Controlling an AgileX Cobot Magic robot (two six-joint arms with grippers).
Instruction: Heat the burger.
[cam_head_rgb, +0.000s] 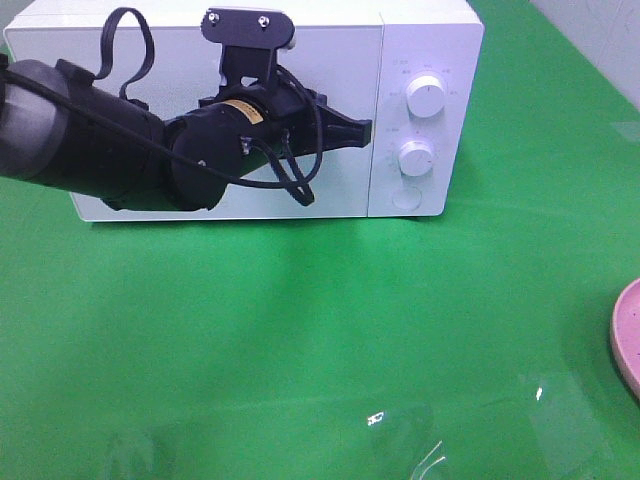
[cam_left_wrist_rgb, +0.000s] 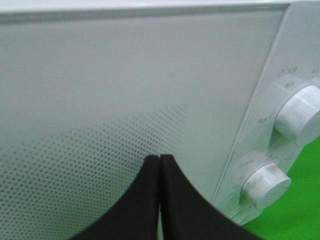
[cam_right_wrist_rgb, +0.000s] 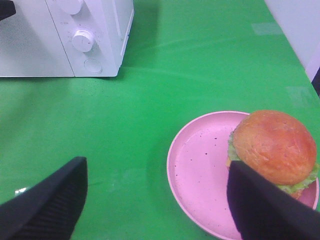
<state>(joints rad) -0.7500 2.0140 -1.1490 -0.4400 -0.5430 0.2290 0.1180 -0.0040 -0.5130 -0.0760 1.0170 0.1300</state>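
Observation:
The burger (cam_right_wrist_rgb: 272, 147), with a glossy tan bun and green lettuce, sits on the far side of a speckled pink plate (cam_right_wrist_rgb: 200, 175). My right gripper (cam_right_wrist_rgb: 156, 165) hovers open above the plate's near side. One of its fingers (cam_right_wrist_rgb: 265, 205) hides the burger's lower edge. The white microwave (cam_head_rgb: 300, 40) stands at the back of the table with its door closed. My left gripper (cam_left_wrist_rgb: 159, 159) is shut on nothing, and its tips point at the door close to the control panel. In the exterior high view the left gripper (cam_head_rgb: 365, 130) is beside the knobs, and the burger is out of view.
Two white knobs (cam_head_rgb: 427, 97) (cam_head_rgb: 416, 157) and a round button (cam_head_rgb: 405, 198) sit on the microwave's right panel. Green cloth covers the table (cam_head_rgb: 320, 350). Only the rim of the pink plate (cam_head_rgb: 625, 340) shows at the right edge of the exterior high view.

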